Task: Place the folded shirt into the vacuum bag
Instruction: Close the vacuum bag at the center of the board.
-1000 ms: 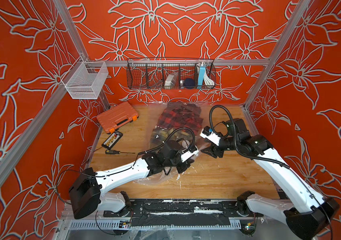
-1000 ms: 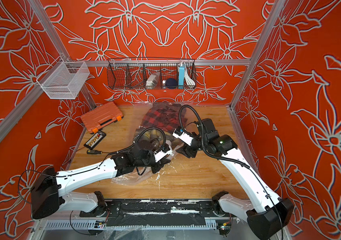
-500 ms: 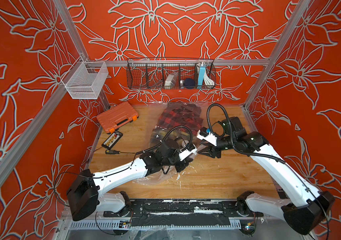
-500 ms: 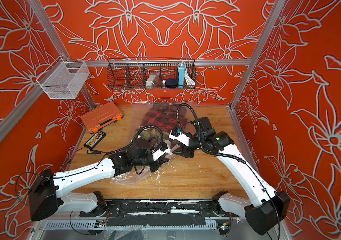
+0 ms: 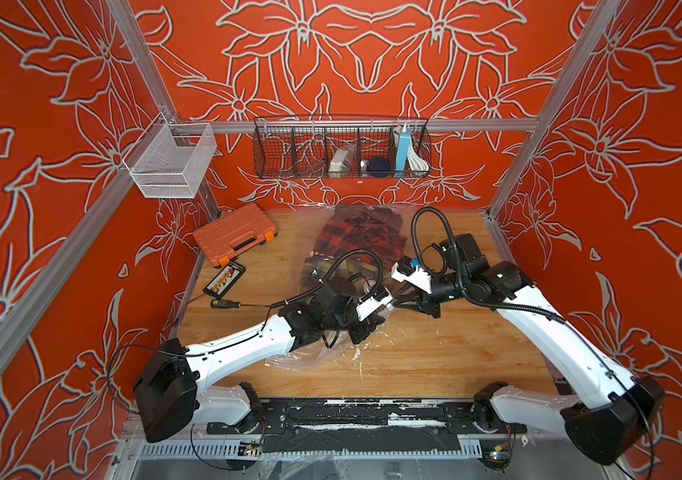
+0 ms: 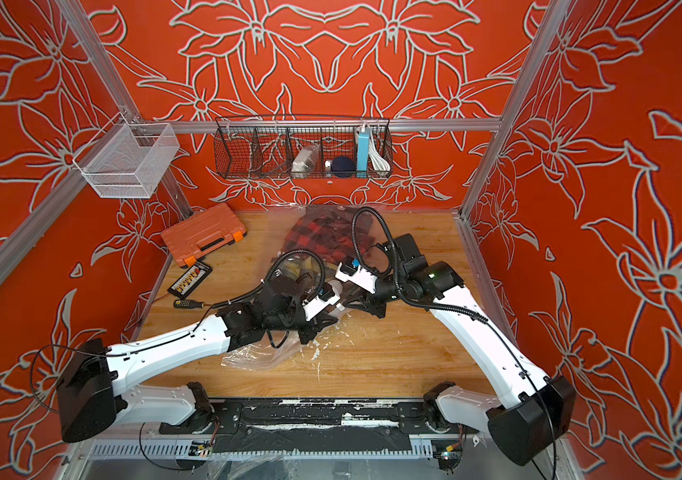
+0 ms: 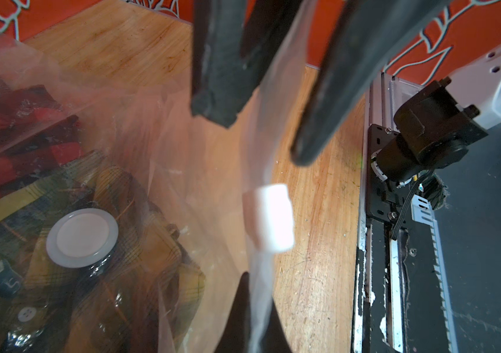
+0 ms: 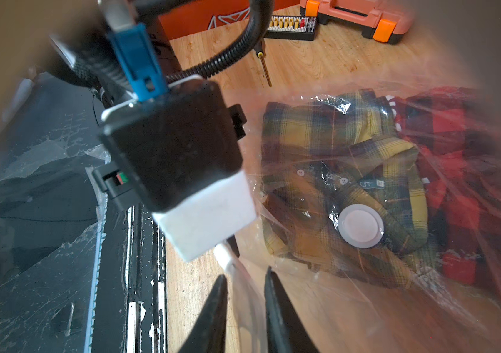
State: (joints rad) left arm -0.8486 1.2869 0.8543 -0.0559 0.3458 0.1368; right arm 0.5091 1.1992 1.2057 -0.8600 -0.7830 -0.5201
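Observation:
The clear vacuum bag [image 5: 310, 357] lies on the wooden table. Inside it a folded yellow-green plaid shirt [image 8: 334, 146] sits under the white valve cap [image 8: 360, 226], and a red plaid shirt [image 5: 356, 237] lies further in. My left gripper [image 7: 254, 321] is shut on the bag's zip strip, just short of the white slider clip [image 7: 269, 221]. My right gripper [image 8: 244, 293] faces it from the other side. Its jaws stand a little apart, with the strip running between them. Both grippers meet above the table's middle in both top views.
An orange tool case [image 5: 233, 235], a bit holder [image 5: 225, 280] and a screwdriver [image 5: 227, 304] lie at the left. A black wire basket [image 5: 341, 149] and a white mesh basket [image 5: 169, 160] hang on the walls. A black rail [image 5: 331, 415] runs along the front edge.
The right gripper has moved left toward the left gripper, and its jaws have narrowed around the bag's strip. The left arm has barely moved, its gripper still shut on the bag.

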